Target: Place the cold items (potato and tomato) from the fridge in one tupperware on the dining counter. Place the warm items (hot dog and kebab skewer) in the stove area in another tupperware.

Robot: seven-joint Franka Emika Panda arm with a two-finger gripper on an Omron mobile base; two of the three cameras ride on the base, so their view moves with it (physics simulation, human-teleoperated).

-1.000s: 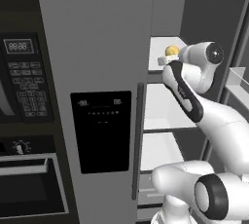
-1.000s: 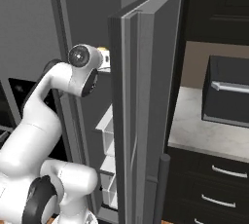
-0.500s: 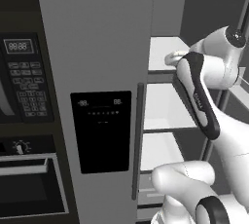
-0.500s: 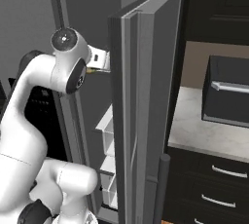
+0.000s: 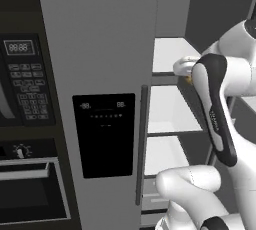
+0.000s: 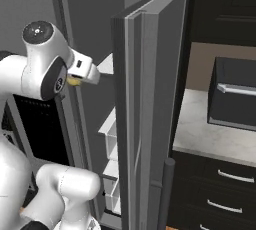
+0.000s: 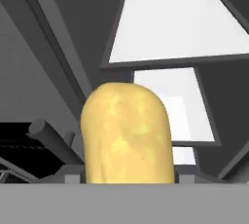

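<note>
From the left base view, my hand [image 5: 186, 74] sits at the front edge of the open fridge [image 5: 95, 49], level with the upper shelf [image 5: 170, 54]. A sliver of yellow shows just below it, against my dark forearm: that is the potato [image 5: 188, 79]. The white shelves beneath it look bare from here.

From the right base view, I see my hand [image 6: 86, 74] between my big wrist joint and the open fridge door [image 6: 150, 99], with the potato [image 6: 73, 80] peeking out yellow on its underside. It is off any shelf and carried in the air. To the right a pale marble surface [image 6: 210, 134] runs under a dark appliance.

In the hand view, the potato [image 7: 126, 138] fills the middle, standing tall between my fingers, whose tips it covers. I am clenched on it across its middle, roughly half spread. I judge it firm and fairly hefty for its size, with a smooth rounded skin that could roll or slip if I pinch near an end. The grip belongs around its thickest part, so it will not pivot while I swing toward the tupperware. It should take a firm squeeze without bruising much.
</note>
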